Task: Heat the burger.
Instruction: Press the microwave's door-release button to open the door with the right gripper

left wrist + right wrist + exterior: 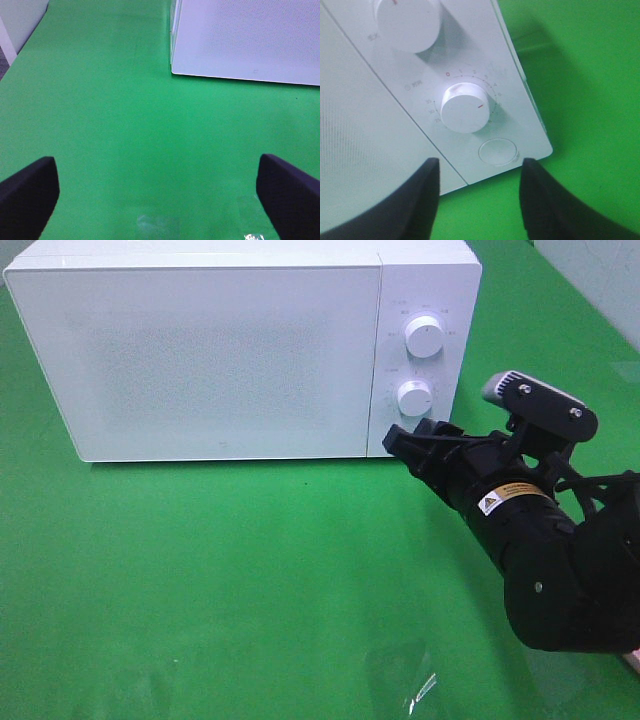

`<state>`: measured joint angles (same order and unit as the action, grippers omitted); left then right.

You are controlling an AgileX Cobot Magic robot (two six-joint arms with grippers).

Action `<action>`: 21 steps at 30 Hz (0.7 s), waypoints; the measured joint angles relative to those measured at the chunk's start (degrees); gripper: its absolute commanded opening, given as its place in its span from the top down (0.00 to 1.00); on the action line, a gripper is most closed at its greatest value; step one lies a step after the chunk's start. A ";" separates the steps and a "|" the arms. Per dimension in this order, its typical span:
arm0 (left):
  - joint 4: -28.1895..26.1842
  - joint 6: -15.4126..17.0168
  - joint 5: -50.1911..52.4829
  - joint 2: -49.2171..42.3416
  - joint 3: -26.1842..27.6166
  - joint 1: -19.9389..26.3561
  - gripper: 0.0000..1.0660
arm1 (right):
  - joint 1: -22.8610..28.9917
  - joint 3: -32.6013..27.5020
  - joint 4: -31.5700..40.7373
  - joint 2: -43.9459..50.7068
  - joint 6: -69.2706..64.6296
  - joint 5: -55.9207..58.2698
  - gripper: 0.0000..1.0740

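The burger shows in no view; the white microwave [200, 350] stands closed on the green surface.

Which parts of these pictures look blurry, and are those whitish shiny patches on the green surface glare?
Exterior high view: sharp, evenly lit, with whitish glare low on the green mat. Left wrist view: similar glare; the left tool is a dark blur. Right wrist view: the lower knob is fairly crisp, the right tool blurred, and the microwave shadows the mat.

Smooth white microwave [200, 350], slightly glossy green tabletop [250, 570]
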<state>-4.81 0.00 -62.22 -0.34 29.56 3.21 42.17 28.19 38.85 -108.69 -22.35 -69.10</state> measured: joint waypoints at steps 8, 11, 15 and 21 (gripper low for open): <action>0.00 0.00 0.00 0.00 0.00 0.00 0.06 | 0.00 0.00 0.06 0.00 -34.95 0.00 0.94; 0.00 0.00 0.00 0.00 0.00 0.00 0.06 | 0.00 0.00 0.06 0.00 -37.24 0.00 0.96; 0.00 0.00 0.00 0.00 0.00 0.00 0.06 | 0.00 0.00 0.00 0.00 -49.39 2.52 1.00; 0.00 0.00 0.00 0.00 0.00 0.00 0.06 | -0.17 0.00 -0.11 0.00 -51.97 6.13 1.00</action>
<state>-4.81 0.00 -62.22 -0.34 29.56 3.21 42.00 28.19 38.73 -108.69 -74.31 -62.97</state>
